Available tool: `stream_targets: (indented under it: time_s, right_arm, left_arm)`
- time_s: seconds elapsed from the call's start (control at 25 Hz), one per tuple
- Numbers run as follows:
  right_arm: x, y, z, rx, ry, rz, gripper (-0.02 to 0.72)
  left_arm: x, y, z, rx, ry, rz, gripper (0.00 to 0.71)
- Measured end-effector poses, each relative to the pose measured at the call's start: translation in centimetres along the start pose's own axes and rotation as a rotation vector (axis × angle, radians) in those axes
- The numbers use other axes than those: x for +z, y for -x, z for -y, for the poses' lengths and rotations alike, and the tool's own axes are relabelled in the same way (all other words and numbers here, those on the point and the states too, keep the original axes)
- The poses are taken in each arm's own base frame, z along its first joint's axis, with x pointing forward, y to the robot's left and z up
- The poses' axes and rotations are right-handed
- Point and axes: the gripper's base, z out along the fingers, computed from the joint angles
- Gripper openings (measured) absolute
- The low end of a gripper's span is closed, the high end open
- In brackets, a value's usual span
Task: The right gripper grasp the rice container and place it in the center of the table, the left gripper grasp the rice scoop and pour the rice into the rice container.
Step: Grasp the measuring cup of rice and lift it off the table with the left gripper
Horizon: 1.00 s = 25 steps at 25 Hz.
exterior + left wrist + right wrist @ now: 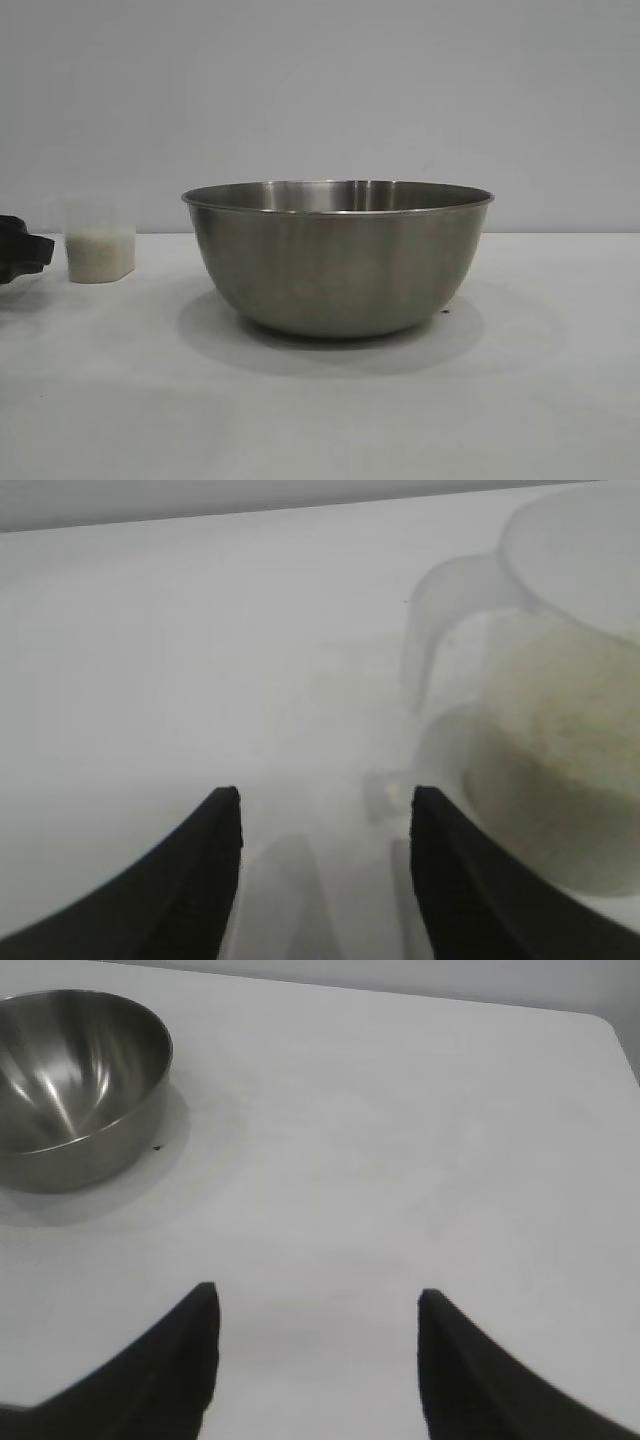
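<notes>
Your bowl [337, 260] already sits at the middle of the worktop [540, 400], so the placing step looks done and the scooping step is in hand. The cup [99, 243] stands at about nine o'clock from the bowl, well apart from it, with rice [99, 254] filling its lower part.

Your left hand [325, 825] is open and empty, with the cup just ahead of its fingers, off to one side. Next, you need to line the fingers up on the cup's little handle [440, 620] and close on it before lifting.

Your right hand [315, 1335] is open too, holding nothing, well clear of the bowl.

The outside view catches only a sliver of the left hand at nine o'clock; the left wrist view alone shows the handle. The right wrist view shows the bowl empty inside.
</notes>
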Motion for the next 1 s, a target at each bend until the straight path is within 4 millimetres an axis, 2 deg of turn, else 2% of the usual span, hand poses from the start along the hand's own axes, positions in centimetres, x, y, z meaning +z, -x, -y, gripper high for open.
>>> stream_targets:
  time_s: [0.6,1.0]
  right_arm:
    - [0.0,0.0,0.0,0.000,0.000,0.000,0.378]
    - [0.0,0.0,0.0,0.000,0.000,0.000,0.378]
  left_arm:
    - [1.7,1.1,0.3,0.014,-0.050,0.061,0.327]
    - [1.9,1.4,0.3,0.010,-0.043,0.073,0.327]
